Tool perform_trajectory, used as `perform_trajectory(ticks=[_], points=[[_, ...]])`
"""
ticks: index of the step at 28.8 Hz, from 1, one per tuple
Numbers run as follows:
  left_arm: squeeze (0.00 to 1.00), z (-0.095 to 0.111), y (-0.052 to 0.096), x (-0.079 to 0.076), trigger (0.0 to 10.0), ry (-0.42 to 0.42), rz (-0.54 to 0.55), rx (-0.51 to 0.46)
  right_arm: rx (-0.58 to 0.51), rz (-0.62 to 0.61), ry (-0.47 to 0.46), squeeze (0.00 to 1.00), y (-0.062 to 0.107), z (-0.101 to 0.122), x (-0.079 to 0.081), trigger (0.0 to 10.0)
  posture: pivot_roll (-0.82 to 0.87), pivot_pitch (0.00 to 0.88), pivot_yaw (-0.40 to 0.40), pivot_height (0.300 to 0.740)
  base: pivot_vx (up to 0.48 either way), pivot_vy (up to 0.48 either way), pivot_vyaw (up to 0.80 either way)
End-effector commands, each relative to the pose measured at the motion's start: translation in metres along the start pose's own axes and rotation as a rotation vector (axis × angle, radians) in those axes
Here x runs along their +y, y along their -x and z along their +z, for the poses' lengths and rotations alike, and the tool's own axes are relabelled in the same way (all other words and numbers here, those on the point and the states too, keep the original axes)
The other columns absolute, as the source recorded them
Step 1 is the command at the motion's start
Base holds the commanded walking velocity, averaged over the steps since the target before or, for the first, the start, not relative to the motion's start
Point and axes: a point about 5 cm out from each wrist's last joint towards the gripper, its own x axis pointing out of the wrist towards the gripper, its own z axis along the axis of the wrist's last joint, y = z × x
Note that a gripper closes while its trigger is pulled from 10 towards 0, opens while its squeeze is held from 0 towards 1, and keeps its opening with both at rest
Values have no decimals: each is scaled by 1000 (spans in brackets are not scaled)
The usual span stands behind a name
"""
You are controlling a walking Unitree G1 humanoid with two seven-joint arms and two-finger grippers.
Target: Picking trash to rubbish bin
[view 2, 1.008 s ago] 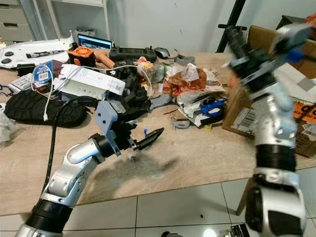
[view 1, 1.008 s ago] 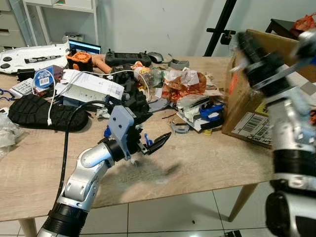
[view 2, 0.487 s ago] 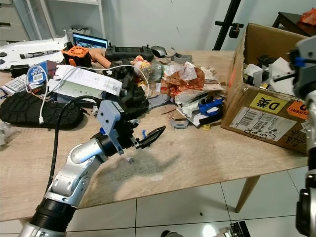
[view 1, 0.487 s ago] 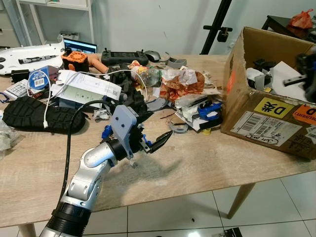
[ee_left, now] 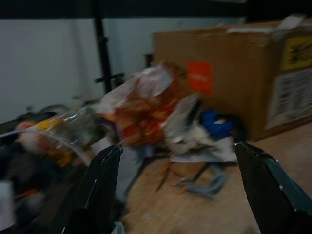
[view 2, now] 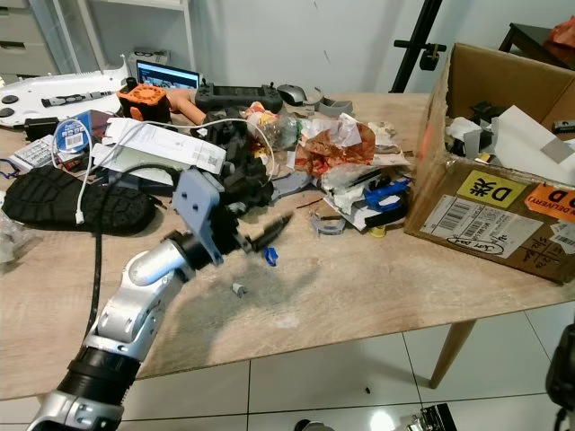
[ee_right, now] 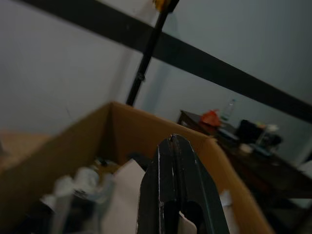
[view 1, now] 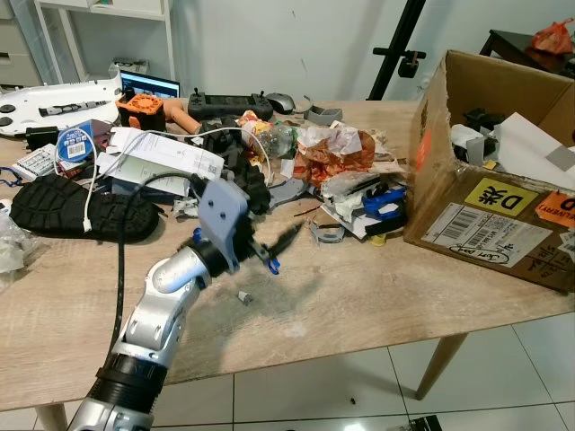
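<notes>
A heap of trash lies mid-table: a crumpled orange and white wrapper (view 1: 332, 148), a clear plastic bottle (view 1: 274, 136), and a blue and white scrap (view 1: 382, 199). My left gripper (view 1: 286, 241) hovers well above the wood just in front of this heap, pointing at it. In the left wrist view its fingers (ee_left: 105, 185) stand wide apart, open and holding nothing. The cardboard box (view 1: 485, 215) with paper and junk inside stands at the table's right end. My right gripper (ee_right: 173, 185) is above the box's open top, shut with nothing seen in it.
A small grey piece (view 1: 243, 294) and a blue bit (view 1: 271, 263) lie on the wood by the left gripper. A black shoe sole (view 1: 81, 206), white cable, papers, controller (view 1: 229, 103) and laptop crowd the left and back. Bare wood lies along the front edge.
My right arm has swung out of the eye views from in front of the box. The left gripper has turned and moved forward toward the trash heap.
</notes>
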Motion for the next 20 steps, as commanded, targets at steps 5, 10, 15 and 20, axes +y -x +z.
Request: perform_trajectory(ticks=[5, 10, 15, 20], points=[[0, -13, -1, 8, 10000, 42, 165, 83, -103, -49, -195, 0, 0, 3, -2, 0, -30, 141, -62, 740, 0, 0, 0], [0, -13, -2, 7, 10000, 21, 192, 89, -158, -57, -442, 0, -2, 2, 3, 0, -15, 149, -62, 740, 0, 0, 0], [0, -12, -1, 10, 10000, 43, 201, 93, -165, -68, -444, 0, -2, 0, 5, 0, 12, 151, -40, 740, 0, 0, 0], [0, -8, 2, 19, 10000, 32, 192, 101, -178, -102, -420, 0, 2, -2, 0, 0, 39, 147, 0, 740, 0, 0, 0]])
